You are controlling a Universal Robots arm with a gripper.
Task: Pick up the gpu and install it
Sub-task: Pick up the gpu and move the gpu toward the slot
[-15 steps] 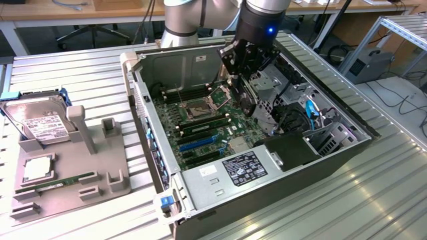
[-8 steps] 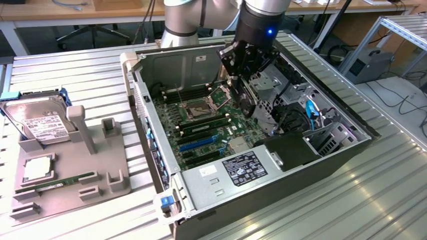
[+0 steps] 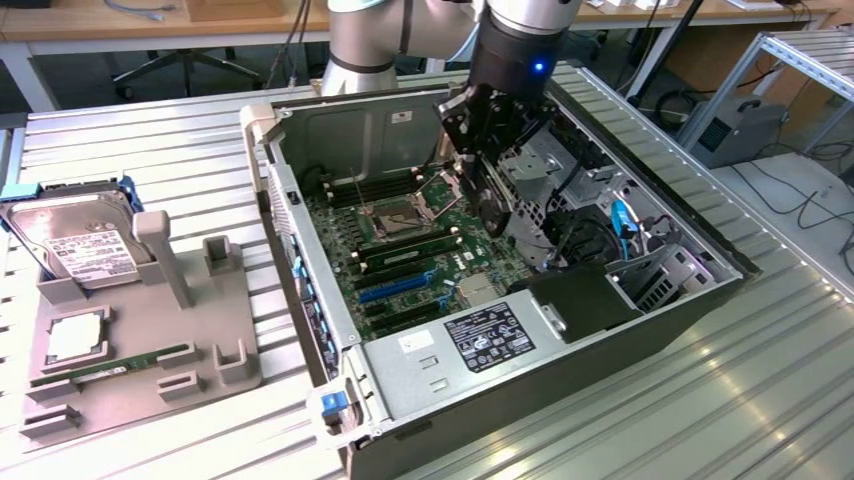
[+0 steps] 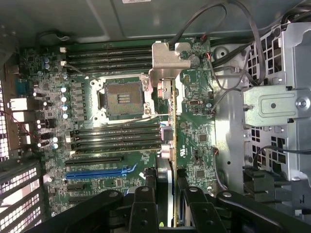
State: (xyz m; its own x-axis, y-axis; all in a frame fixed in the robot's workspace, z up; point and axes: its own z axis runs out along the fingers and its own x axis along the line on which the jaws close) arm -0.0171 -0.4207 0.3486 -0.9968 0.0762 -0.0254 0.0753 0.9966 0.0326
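Gripping the gpu (image 4: 172,111) edge-on, with the gripper (image 4: 171,204) clamped on its near end and the fingers (image 4: 146,204) pressing against either face. Hanging inside the open computer case (image 3: 400,400), over the motherboard (image 4: 199,141) and, so far as can be judged, not touching it. Running lengthwise sideways from the fingertips, long axis seemingly close to level, with the silver bracket (image 4: 165,63) at the far end. Pointing that bracket end sideways above the board just beside the CPU socket (image 4: 121,99). Sitting well apart from the blue slot (image 4: 99,172), which in the exterior view is lying toward that view's left of the hanging card. Crossing the slot rows rather than lining up with them: slots lying flat along the board, card held level crosswise to them. Showing only its thin edge to the wrist camera. Counting most here, as a judgement: being level but turned crosswise to the slots, not lined up with them
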